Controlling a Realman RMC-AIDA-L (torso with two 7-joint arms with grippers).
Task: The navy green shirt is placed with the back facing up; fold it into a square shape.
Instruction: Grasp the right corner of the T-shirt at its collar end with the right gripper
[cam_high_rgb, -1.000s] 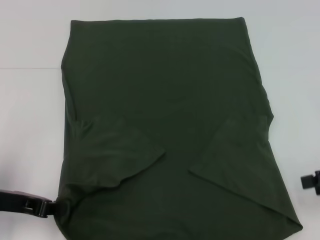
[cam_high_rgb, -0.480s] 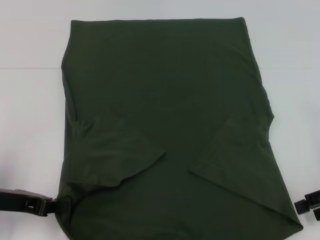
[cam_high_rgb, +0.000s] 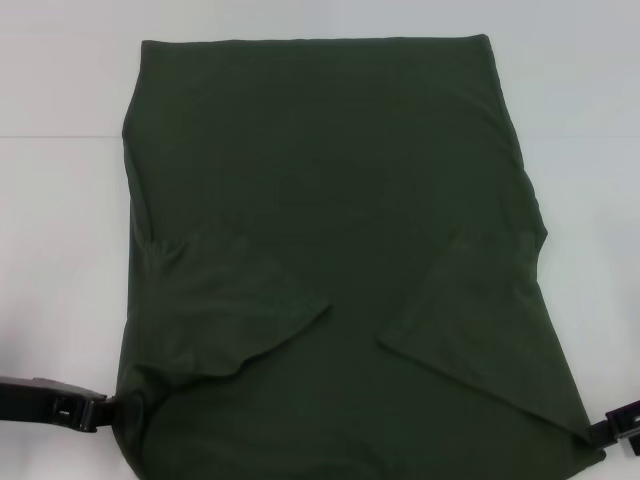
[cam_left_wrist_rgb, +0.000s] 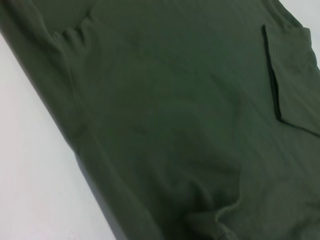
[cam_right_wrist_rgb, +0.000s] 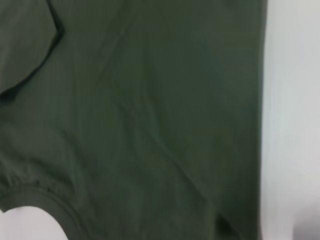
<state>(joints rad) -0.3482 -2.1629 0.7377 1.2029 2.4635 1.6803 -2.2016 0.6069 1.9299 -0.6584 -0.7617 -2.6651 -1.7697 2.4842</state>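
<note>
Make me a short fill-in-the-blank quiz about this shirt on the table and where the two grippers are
1. Both sleeves of the navy green shirt are folded ____ over its body.
2. The left gripper is at the shirt's near ____ corner.
3. The right gripper is at the shirt's near ____ corner.
4. The table under the shirt is ____ in colour.

Missing words: inward; left; right; white

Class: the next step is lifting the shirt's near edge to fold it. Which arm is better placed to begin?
Probably the left. The left gripper meets the shirt at its near left corner; the right gripper only reaches the near right corner.
</note>
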